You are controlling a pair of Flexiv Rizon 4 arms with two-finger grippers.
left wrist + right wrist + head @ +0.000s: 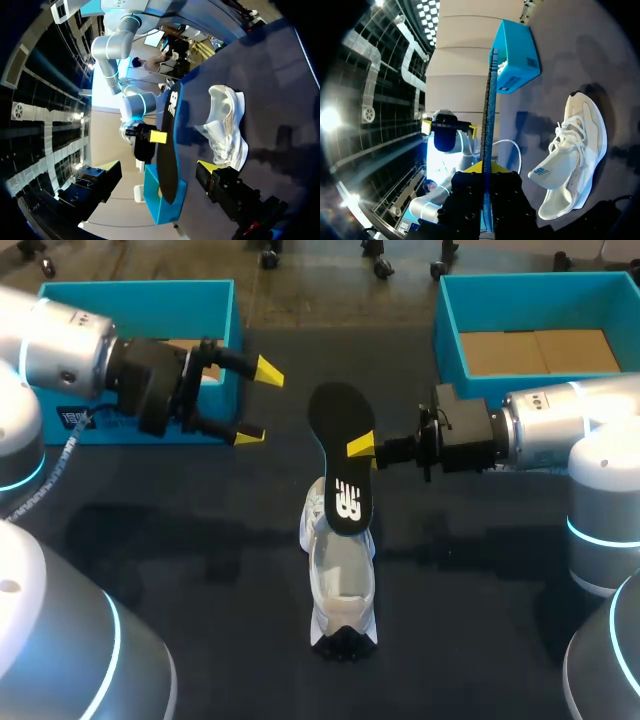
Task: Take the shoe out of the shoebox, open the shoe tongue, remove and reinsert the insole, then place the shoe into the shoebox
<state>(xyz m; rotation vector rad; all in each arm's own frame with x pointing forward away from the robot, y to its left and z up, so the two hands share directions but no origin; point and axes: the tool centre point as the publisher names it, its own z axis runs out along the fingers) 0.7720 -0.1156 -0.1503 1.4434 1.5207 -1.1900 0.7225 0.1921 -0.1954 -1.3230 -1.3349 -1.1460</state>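
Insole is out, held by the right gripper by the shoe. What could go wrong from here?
The right gripper pinches the insole at one edge only, so it may twist or slip when pushed into the shoe.
The shoe lies unheld on the table, the left gripper open and away from it, so it could slide or tip during reinsertion.

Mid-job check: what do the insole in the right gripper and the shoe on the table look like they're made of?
The insole is probably thin foam with a matte black fabric top. It looks slim edge-on in the right wrist view, where blue shows along its edge. The shoe is white and matte, likely mesh or synthetic textile. Its dark end looks like rubber, though that is hard to confirm.
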